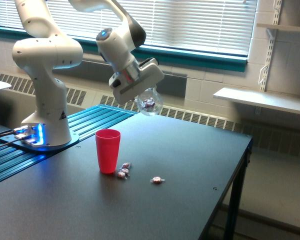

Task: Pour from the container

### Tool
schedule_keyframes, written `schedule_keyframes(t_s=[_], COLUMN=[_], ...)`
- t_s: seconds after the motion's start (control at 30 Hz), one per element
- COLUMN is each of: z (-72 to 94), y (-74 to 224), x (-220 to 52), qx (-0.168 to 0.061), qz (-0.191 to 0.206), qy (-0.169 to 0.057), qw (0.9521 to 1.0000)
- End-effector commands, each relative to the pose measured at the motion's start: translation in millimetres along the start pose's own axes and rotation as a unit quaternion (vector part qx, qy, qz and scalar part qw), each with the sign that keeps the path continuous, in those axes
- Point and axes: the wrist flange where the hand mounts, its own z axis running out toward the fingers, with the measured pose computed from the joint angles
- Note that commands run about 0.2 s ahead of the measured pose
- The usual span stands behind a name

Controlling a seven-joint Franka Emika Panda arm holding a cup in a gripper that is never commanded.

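Above and to the exterior view's right of the red cup (108, 150), the jaws (140, 92) hold the clear container (149, 102); judged misaligned, so centre it over the cup before tipping.

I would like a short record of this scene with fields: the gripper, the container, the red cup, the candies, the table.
gripper: raised above the table, holds the container; fingers mostly hidden
container: clear, rounded, in the air, to the exterior view's right of the red cup and higher; some candy visible inside
red cup: upright on the table, contents cannot be seen
candies: three lie right beside the cup's base, one lies apart, further to the exterior view's right
table: dark top, carries the cup and the spilled candies
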Motion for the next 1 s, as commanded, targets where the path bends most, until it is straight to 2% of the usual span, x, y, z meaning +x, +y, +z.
schedule_keyframes(t_s=[0.03, 0.13, 0.17, 0.2, 0.23, 0.37, 0.5, 0.6, 0.7, 0.73, 1.0], z=[3.7, 6.9, -1.7, -15.7, -23.6, -38.9, -62.0, -79.7, -94.7, -96.7, -96.5], y=[20, 29, 22, 12, 7, 4, -1, -1, 0, 1, 1], x=[30, 42, 38, 31, 27, 31, 27, 24, 20, 20, 20], qx=[0.001, 0.001, 0.027, 0.065, 0.086, 0.129, 0.180, 0.213, 0.236, 0.239, 0.238], qz=[0.044, 0.086, 0.087, 0.085, 0.085, 0.129, 0.166, 0.196, 0.225, 0.229, 0.229], qy=[0.017, 0.030, 0.026, 0.017, 0.011, 0.010, -0.002, -0.015, -0.030, -0.032, -0.031], qw=[0.9989, 0.9958, 0.9955, 0.9941, 0.9927, 0.9833, 0.9696, 0.9569, 0.9449, 0.9431, 0.9432])
